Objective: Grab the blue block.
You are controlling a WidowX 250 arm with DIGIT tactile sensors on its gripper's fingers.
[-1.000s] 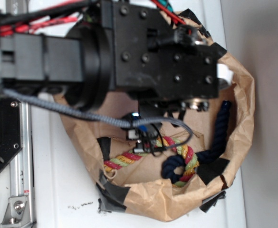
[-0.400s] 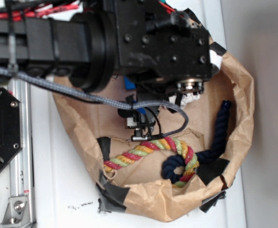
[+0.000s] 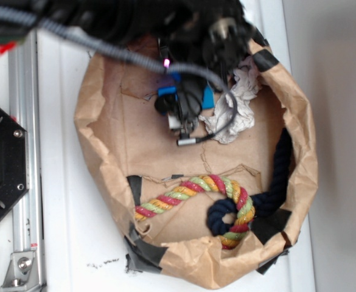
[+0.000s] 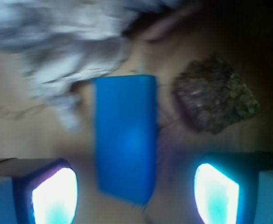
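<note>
Paper bag [image 3: 104, 152], brown and with its rim rolled down, is filling most of the exterior view. At the top of the frame the black arm [image 3: 135, 15] is reaching in, blurred, with a grey cable [image 3: 104, 52] hanging from it. Under the arm, in the upper middle, small pieces of the blue block [image 3: 209, 97] are showing between dark parts. Just right of it a crumpled white cloth [image 3: 235, 109] is lying. In the lower middle a multicoloured rope [image 3: 193, 190] is curving, and a dark navy rope [image 3: 275, 182] is running up the right side of the bag. From this view I cannot tell how the gripper is standing.

In the wrist view the blue block [image 4: 125, 137] is lying in the centre, its long side running up and down. The gripper [image 4: 136, 186] is standing wide open; its two fingertips [image 4: 54, 196] are glowing at the lower left and lower right corners, one on each side of the block's lower end, not touching it. The white cloth [image 4: 57, 42] is occupying the upper left, touching the block's upper left corner. A dark brown speckled lump [image 4: 213, 95] is sitting just right of the block.
</note>
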